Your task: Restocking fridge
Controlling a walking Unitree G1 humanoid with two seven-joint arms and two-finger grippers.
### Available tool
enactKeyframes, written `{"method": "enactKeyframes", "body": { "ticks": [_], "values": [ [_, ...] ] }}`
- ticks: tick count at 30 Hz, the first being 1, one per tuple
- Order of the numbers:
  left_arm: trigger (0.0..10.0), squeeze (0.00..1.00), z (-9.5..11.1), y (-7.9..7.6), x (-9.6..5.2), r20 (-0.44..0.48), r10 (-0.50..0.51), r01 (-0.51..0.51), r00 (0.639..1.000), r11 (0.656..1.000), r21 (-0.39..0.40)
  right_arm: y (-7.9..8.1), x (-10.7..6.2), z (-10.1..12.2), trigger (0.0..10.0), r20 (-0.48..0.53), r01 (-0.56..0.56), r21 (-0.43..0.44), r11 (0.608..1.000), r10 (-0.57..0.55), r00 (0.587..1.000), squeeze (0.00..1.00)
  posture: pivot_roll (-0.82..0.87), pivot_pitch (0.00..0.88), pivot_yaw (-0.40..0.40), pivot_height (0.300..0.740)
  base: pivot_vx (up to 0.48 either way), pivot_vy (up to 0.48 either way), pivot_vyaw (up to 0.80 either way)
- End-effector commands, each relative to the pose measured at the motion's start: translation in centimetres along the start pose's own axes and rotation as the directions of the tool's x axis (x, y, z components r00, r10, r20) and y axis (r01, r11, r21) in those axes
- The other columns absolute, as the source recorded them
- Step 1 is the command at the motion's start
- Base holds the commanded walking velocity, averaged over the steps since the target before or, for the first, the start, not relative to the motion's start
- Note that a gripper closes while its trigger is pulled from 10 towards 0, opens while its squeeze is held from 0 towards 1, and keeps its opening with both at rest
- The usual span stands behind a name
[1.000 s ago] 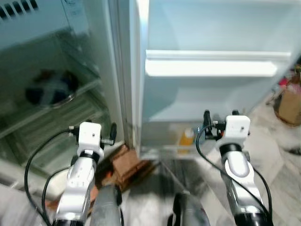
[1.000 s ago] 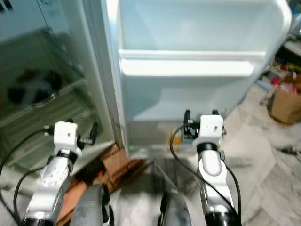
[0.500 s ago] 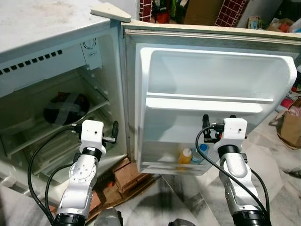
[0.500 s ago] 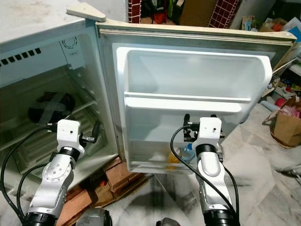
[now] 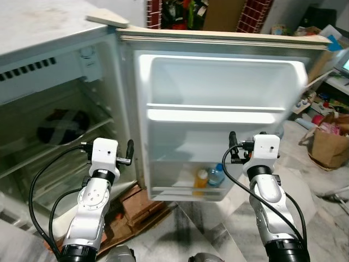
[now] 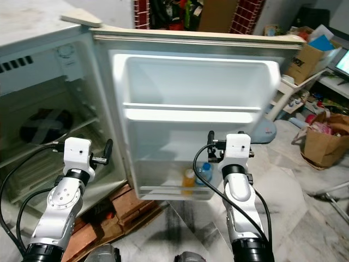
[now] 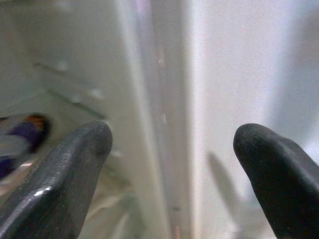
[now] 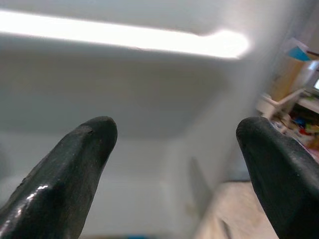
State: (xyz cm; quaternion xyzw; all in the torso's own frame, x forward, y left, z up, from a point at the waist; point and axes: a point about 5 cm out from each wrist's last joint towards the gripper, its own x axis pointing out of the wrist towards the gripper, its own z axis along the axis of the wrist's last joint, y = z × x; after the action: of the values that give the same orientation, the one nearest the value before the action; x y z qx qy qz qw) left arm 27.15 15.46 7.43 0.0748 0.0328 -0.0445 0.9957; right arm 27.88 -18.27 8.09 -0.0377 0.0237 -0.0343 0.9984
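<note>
Fridge (image 5: 65, 82) stands open before me, two bottles (image 5: 209, 177) on its door's (image 5: 218, 87) bottom shelf. Both my left gripper (image 7: 169, 164) and right gripper (image 8: 174, 164) hover spread apart, empty. Something dark, perhaps a bowl (image 5: 62, 124), sits inside.

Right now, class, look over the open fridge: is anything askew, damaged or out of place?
Yes. The fridge stands on broken bricks and cardboard under its front corner, an odd prop. The flat piece on its top at the corner is just its own hinge cover. Inside the door, two bottles stand upright on the bottom shelf; nothing is spilled.
</note>
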Motion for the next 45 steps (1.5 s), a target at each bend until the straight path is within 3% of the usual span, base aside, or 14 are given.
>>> {"method": "enactKeyframes", "body": {
  "ticks": [1, 5, 11, 24, 36, 45],
  "values": [
    [10.0, 0.0, 0.0, 0.0, 0.1, 0.003, -0.003, 0.003, 1.0, 1.0, 0.014, 0.1, 0.1, 0.0, 10.0, 0.0, -0.012, 0.012, 1.0, 0.012, 1.0, 0.0, 0.03, 0.019, -0.043, 0.74, 0.0, -0.48, 0.0],
    [10.0, 0.0, 0.0, -0.1, 0.1, 0.004, -0.007, 0.007, 1.0, 1.0, 0.013, 1.0, 0.0, -0.1, 10.0, -0.009, -0.094, 0.028, 0.995, 0.094, 0.996, 0.0, 0.03, 0.02, -0.043, 0.74, 0.0, -0.48, 0.0],
    [10.0, 0.0, -0.1, -0.1, 0.0, 0.003, -0.012, 0.012, 1.0, 1.0, 0.015, 3.4, -0.7, -1.0, 10.0, -0.064, -0.353, 0.077, 0.933, 0.358, 0.932, 0.0, 0.03, 0.019, -0.042, 0.74, 0.0, -0.48, 0.0],
    [10.0, 0.0, -0.4, 0.0, -0.1, -0.01, -0.012, 0.012, 1.0, 0.999, 0.035, 3.8, -1.6, -1.8, 10.0, -0.117, -0.557, 0.065, 0.828, 0.561, 0.819, 0.0, 0.04, 0.02, -0.039, 0.74, 0.0, -0.48, 0.0],
    [10.0, 0.0, -0.3, 0.3, 0.0, -0.012, -0.003, 0.004, 1.0, 0.999, 0.044, 2.6, 0.2, 0.1, 10.0, -0.022, -0.479, -0.02, 0.877, 0.479, 0.878, 0.0, 0.04, 0.029, -0.035, 0.74, 0.0, -0.471, 0.73],
    [10.0, 0.0, -0.4, 0.8, 0.0, -0.01, 0.019, -0.018, 1.0, 0.998, 0.065, 2.2, 1.2, 1.4, 10.0, 0.059, -0.408, -0.036, 0.912, 0.41, 0.91, 0.0, 0.04, 0.029, -0.032, 0.74, 0.0, -0.33, 0.72]
  ]
}}
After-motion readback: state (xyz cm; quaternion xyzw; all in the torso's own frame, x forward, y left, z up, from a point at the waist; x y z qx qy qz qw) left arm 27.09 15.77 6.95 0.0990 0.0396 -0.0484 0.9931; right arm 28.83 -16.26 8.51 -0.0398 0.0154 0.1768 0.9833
